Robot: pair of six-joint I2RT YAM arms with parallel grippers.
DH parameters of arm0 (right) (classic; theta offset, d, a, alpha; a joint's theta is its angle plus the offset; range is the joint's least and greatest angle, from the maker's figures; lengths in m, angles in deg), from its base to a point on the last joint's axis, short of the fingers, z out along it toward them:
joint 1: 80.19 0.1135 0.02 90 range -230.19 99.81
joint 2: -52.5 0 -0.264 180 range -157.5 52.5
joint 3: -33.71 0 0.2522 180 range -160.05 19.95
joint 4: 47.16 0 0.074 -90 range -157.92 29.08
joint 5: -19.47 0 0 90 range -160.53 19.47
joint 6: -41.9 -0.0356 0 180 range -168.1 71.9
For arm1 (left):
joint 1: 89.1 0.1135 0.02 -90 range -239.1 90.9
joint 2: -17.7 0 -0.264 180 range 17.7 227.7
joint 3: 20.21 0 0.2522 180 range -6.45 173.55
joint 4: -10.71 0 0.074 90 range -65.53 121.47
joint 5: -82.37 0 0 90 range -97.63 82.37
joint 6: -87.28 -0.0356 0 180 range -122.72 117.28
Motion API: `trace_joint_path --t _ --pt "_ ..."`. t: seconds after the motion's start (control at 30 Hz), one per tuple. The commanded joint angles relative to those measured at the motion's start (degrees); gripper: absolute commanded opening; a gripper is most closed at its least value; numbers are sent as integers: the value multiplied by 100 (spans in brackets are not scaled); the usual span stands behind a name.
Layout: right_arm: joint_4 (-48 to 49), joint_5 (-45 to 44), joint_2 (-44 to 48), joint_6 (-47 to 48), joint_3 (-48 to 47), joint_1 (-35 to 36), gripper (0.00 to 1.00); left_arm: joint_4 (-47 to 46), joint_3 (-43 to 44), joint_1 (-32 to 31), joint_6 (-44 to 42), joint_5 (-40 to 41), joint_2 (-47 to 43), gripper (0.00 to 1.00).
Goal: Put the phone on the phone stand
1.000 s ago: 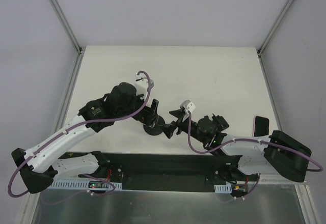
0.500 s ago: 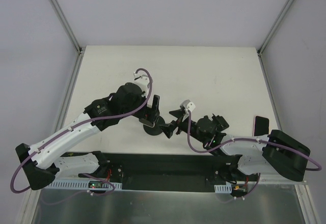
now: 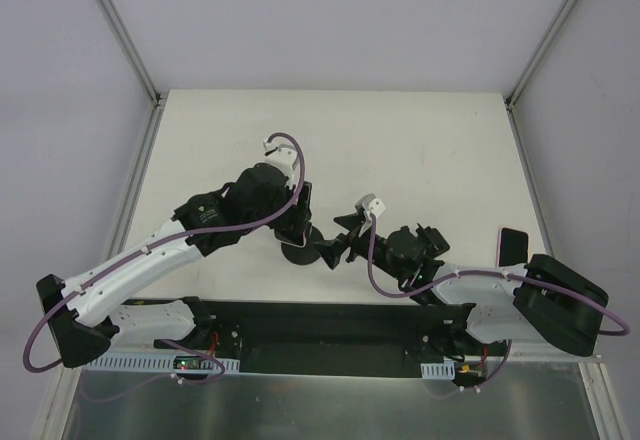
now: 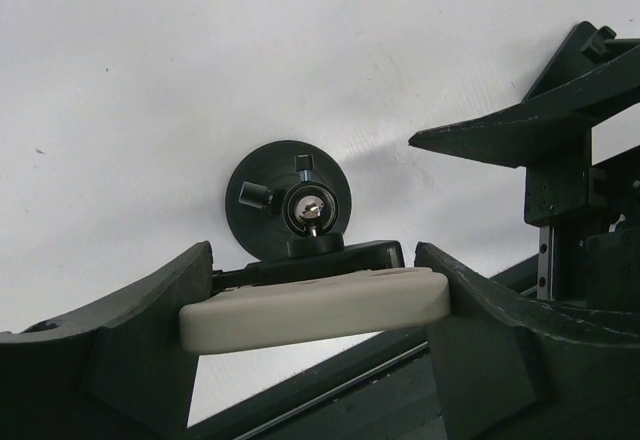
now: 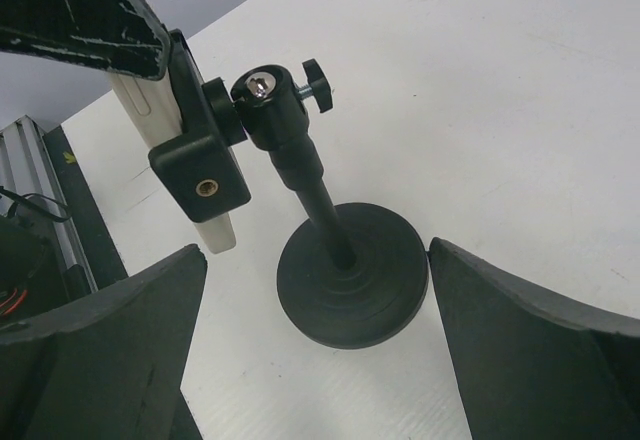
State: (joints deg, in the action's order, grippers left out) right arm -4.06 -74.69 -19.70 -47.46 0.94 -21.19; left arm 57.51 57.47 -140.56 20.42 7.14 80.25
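My left gripper is shut on the phone, a slab in a cream case gripped across its width. It holds the phone right above the black phone stand, against the stand's clamp. The round stand base rests on the table. In the right wrist view the phone sits behind the clamp, which tops the post and ball head. My right gripper is open, with its jaws on either side of the stand base. In the top view the left gripper and right gripper meet at the stand.
A flat black rectangle lies near the right edge of the white table. Metal frame posts stand at the back corners. The black rail with the arm bases runs along the near edge.
My left arm has shifted slightly, bringing the phone closer onto the stand's clamp. The right gripper and the stand have stayed in place.
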Motion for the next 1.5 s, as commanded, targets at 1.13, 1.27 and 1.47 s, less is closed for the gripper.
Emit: trace_joint_path --t 1.13,1.27,1.47 --pt "378 311 593 -513 230 -258 96 -2590 2246 4334 -2875 -1833 1962 0" --pt "396 320 620 -530 239 -284 96 -3119 2896 4810 -3411 -2328 2849 0" --pt "667 311 331 -802 239 -328 96 -2865 4531 5110 -3852 -2416 4317 0"
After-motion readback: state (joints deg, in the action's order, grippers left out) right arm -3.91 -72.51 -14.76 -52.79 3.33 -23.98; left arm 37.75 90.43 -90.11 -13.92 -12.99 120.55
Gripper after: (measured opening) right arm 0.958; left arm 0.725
